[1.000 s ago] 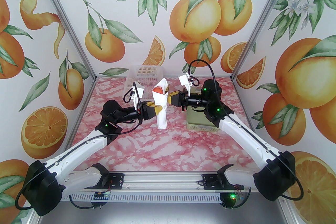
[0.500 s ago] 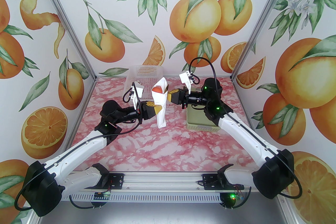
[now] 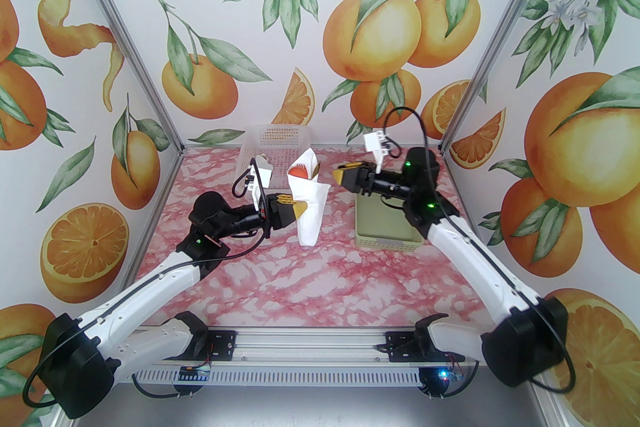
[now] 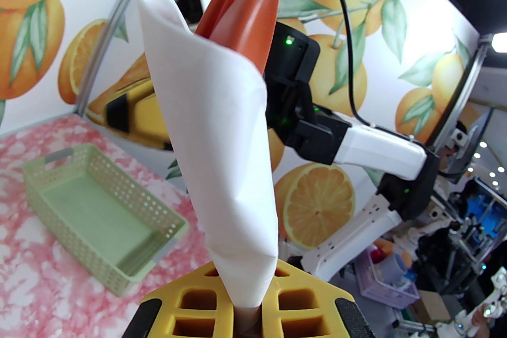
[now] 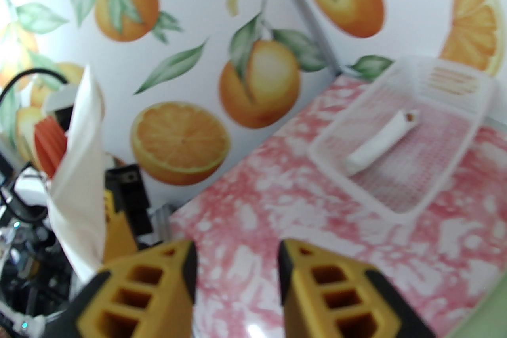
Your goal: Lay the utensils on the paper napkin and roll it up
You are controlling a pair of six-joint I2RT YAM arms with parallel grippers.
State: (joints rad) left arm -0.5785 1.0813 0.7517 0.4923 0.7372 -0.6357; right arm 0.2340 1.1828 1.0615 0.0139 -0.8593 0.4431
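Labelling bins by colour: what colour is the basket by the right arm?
Pale green; the basket shows best in the left wrist view.

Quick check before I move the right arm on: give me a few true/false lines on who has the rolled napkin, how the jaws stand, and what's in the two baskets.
1. The left gripper is shut on the napkin roll, holding it upright. True.
2. Both arms are clamped on that roll. False: the right gripper has its jaws open, apart from the roll, with nothing between them.
3. Red-orange utensil tips stick out of the roll's top. True.
4. A green basket and a white basket stand on the table. True.
5. The green basket has a paper roll in it. False: nothing is in it; a slim white paper roll lies in the white basket.
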